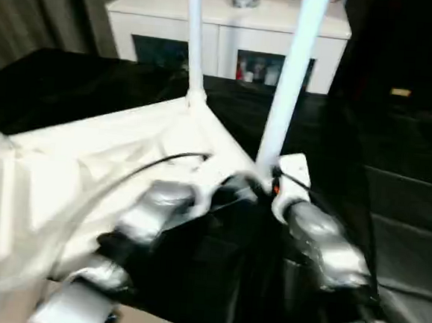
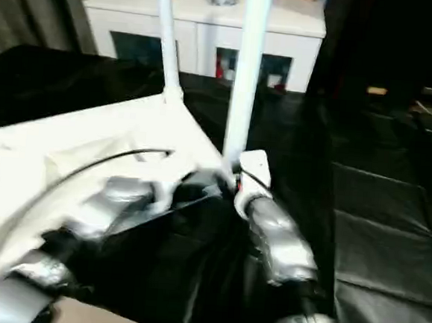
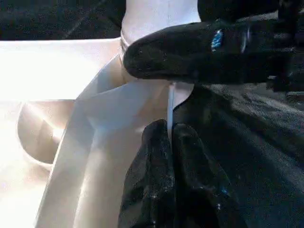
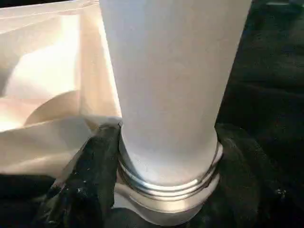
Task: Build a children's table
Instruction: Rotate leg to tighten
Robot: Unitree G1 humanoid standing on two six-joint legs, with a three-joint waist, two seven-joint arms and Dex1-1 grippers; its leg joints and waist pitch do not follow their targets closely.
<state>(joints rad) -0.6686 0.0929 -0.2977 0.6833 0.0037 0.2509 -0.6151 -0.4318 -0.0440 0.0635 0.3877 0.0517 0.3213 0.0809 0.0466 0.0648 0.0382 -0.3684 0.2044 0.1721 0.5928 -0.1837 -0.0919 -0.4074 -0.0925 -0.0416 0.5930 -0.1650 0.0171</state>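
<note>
Children's table point(image 1: 112, 153) lies upturned before a white cabinet point(image 1: 226, 35); right gripper point(image 4: 166, 190) grasps its leg point(image 1: 289, 85), left gripper point(image 3: 168, 156) clenched.

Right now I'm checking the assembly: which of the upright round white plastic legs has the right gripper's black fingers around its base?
The nearer, thicker-looking white leg, at the upturned white tabletop's near corner. The right gripper brackets its threaded base; the farther leg stands ungripped.

White cabinet point(image 1: 226, 28) behind, black sheet point(image 1: 406, 221) below.
</note>
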